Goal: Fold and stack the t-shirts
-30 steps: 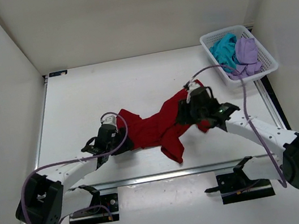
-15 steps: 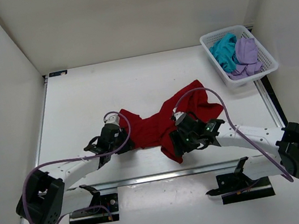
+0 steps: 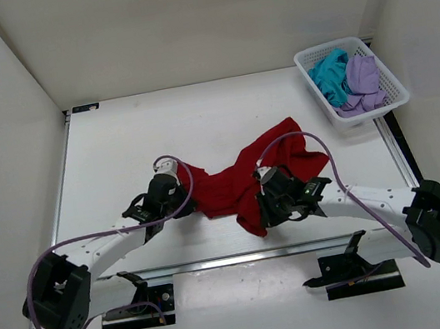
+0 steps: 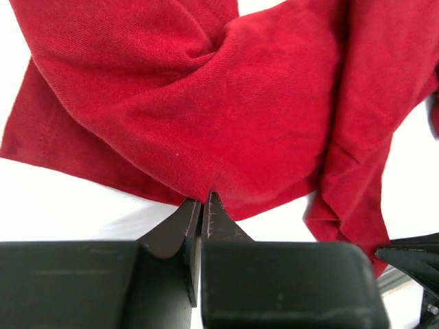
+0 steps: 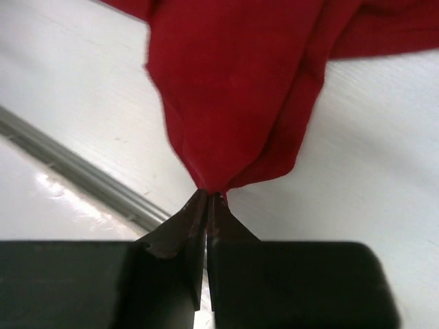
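A: Where's the dark red fabric t-shirt (image 3: 236,185)?
B: Crumpled on the white table (image 3: 131,137), toward the front, strung between the two arms. Unfolded. A bunched lobe sits at its far right, and a narrow flap points toward the grey metal rail (image 3: 219,260) at the table's near edge.
A: Left gripper (image 4: 204,199)?
B: Jaws pressed together on a fold at the shirt's left end. In the wrist view the cloth is drawn into the tips, with creases fanning out from the pinch.
A: Right gripper (image 5: 208,195)?
B: Same. Jaws clamped tight on a gathered point of the red fabric, low on the shirt near its middle. The cloth tapers down into the tips.
A: The other two shirts?
B: The teal fabric t-shirt (image 3: 326,75) and the light lavender fabric t-shirt (image 3: 363,77) are both bundled in the white plastic mesh basket (image 3: 396,98) at the table's far right corner. Teal is on the left, lavender on the right, and they touch. Both unfolded, well apart from the red one and from both grippers.
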Available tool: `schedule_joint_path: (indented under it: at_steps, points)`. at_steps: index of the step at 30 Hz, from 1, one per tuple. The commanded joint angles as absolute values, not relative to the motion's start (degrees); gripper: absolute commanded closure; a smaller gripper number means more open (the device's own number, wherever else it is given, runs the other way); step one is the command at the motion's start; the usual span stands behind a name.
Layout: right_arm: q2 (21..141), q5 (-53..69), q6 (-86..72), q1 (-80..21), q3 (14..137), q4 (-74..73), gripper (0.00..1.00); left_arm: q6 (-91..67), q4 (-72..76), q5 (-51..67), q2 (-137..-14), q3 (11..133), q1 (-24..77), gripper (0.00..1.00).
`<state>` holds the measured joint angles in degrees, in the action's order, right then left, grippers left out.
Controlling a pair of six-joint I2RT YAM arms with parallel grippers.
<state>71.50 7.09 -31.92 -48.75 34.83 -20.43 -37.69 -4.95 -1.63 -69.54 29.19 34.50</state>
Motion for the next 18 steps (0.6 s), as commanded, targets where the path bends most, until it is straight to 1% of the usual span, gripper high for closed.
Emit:
schedule_joint_path:
  at_steps: [1,4,6,7,8,10,11,13,14,15,18]
  points:
    - [66.7,9.9,-32.2,-47.6,36.1,-17.7,1.0,-35.7,-8.0,-2.9,-65.4,33.0,33.4,1.0]
    - [61.2,9.1,-31.4,-46.2,40.2,-21.4,1.0,-33.1,-13.4,-2.6,-62.3,37.9,33.5,1.0]
    - [59.3,7.6,-28.9,-45.7,47.8,-27.9,1.0,-31.4,-19.7,-3.2,-59.8,42.6,33.2,1.0]
    - [58.5,5.7,-27.7,-46.7,53.0,-29.4,1.0,-30.1,-21.5,-2.6,-59.3,46.2,32.9,1.0]
    - [58.4,2.8,-27.1,-46.6,55.3,-33.2,1.0,-28.8,-25.0,-2.1,-58.5,50.4,31.7,1.0]
    - [59.6,0.2,-25.1,-48.2,67.3,-37.9,1.0,-26.5,-32.2,-1.3,-57.8,57.6,30.5,1.0]
    - [60.3,-2.8,-24.4,-48.4,70.0,-40.5,1.0,-25.6,-34.0,-1.0,-58.0,62.4,29.4,1.0]
    - [62.1,-5.2,-22.9,-49.5,81.0,-44.8,1.0,-23.9,-39.6,0.4,-58.5,68.3,26.6,1.0]
    - [63.7,-7.5,-22.1,-50.2,83.6,-45.9,1.0,-23.1,-40.6,1.0,-58.2,71.9,25.3,1.0]
    - [65.3,-8.8,-21.6,-50.8,89.0,-47.6,1.0,-22.7,-42.7,1.8,-58.5,75.4,24.0,1.0]
    - [69.9,-12.8,-19.9,-53.6,101.1,-51.7,1.0,-21.7,-45.7,4.5,-58.1,81.1,20.0,1.0]
